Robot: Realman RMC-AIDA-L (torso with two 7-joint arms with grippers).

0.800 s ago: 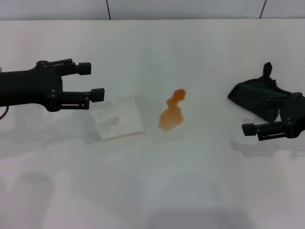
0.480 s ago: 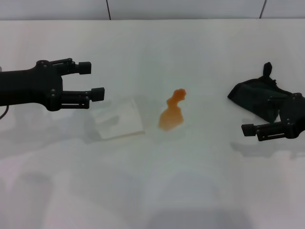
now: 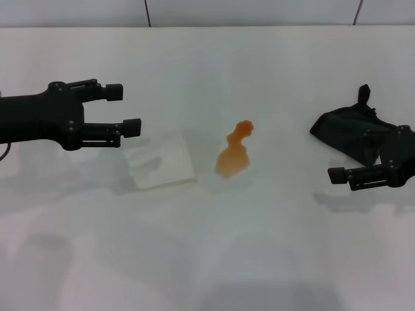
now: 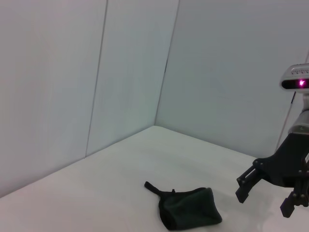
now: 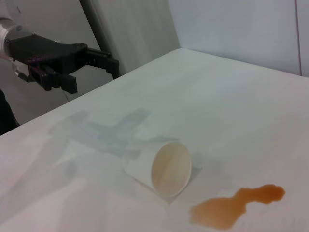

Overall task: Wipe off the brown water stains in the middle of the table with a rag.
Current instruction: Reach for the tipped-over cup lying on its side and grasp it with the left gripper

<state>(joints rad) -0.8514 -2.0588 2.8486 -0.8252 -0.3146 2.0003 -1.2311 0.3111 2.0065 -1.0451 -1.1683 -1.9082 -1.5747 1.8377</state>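
The brown water stains (image 3: 235, 154) form one orange-brown blotch in the middle of the white table (image 3: 259, 246); the blotch (image 5: 231, 205) also shows in the right wrist view. The black rag (image 3: 347, 129) lies crumpled at the right, with a pointed tip at the back, and the left wrist view shows the rag (image 4: 190, 208) too. My right gripper (image 3: 350, 155) is open at the rag's near right edge; one finger reaches over the cloth and nothing is held. The left wrist view shows the right gripper (image 4: 265, 198) with its fingers apart. My left gripper (image 3: 124, 108) hovers open at the left, far from the rag.
A whitish translucent cup (image 3: 162, 162) lies on its side between the left gripper and the stain, the cup's mouth (image 5: 161, 166) facing the blotch. Wall panels run along the table's far edge. The left gripper (image 5: 92, 77) shows in the distance in the right wrist view.
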